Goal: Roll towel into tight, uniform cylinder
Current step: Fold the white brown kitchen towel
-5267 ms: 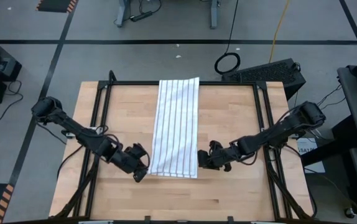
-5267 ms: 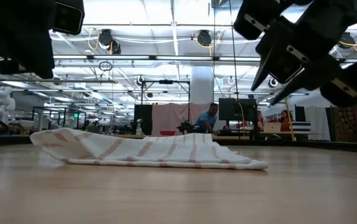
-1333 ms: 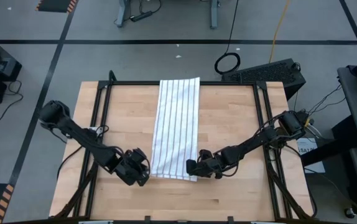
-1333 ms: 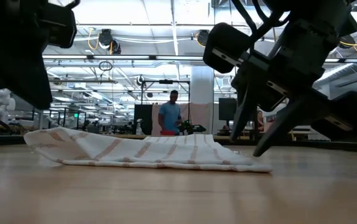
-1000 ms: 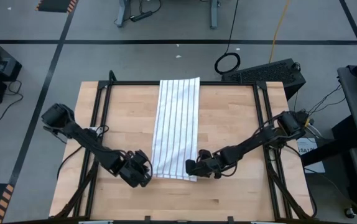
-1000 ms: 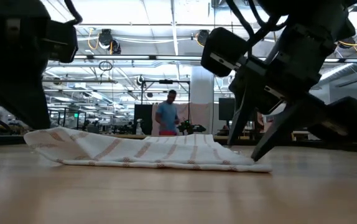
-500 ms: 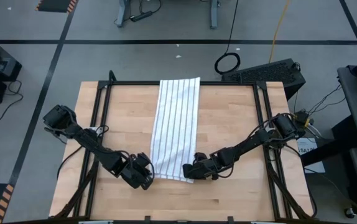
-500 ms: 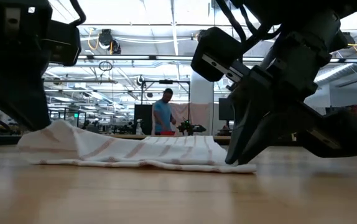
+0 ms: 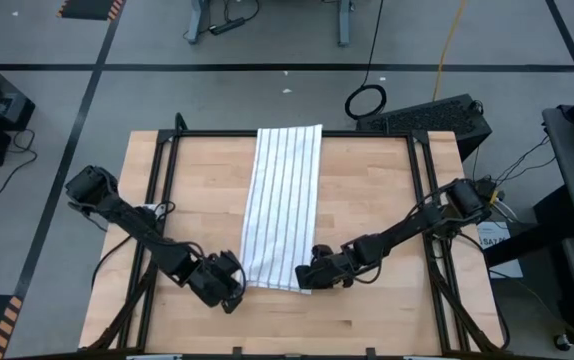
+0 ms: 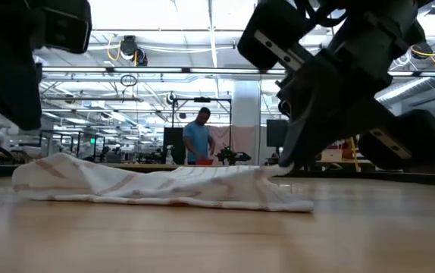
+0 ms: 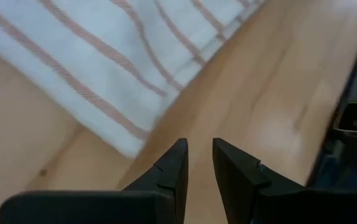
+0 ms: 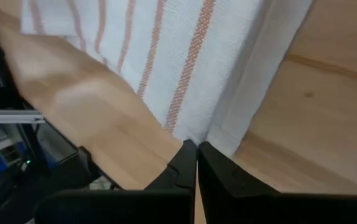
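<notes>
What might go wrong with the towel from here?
The right pincer is shut on one near corner of the towel, while the left pincer is empty beside the other corner. Lifting one side alone may skew the roll. The pinch looks thin, at the very edge, so the cloth may slip out.

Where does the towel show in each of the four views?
High view: the towel, table centre, running front to back.
Low view: low heap across the tabletop.
Left wrist view: a corner.
Right wrist view: its edge.
Shared landmark: the thin stripes.
</notes>
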Action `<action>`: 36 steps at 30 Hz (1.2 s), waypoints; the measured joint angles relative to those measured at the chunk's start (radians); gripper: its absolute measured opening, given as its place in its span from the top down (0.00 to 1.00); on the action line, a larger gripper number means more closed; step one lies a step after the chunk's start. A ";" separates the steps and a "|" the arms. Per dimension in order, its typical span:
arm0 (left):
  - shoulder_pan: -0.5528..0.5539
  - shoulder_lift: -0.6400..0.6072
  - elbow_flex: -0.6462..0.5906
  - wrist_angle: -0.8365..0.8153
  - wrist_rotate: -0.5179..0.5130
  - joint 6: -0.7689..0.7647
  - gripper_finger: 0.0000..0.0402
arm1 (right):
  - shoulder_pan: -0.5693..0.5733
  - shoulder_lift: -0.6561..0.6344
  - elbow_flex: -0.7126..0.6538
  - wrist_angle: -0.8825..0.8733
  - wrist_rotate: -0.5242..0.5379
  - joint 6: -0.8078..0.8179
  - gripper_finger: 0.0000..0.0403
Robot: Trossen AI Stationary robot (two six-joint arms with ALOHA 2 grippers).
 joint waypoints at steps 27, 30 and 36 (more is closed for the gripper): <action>-0.207 -0.013 0.009 -0.006 -0.326 0.128 0.66 | 0.091 -0.041 0.001 -0.043 -0.028 0.067 1.00; -0.185 0.001 0.009 0.029 -0.310 0.208 0.61 | 0.092 -0.041 0.001 -0.044 -0.029 0.067 1.00; -0.160 0.088 0.008 0.051 -0.289 0.402 0.56 | 0.096 -0.042 0.002 -0.153 -0.050 0.088 1.00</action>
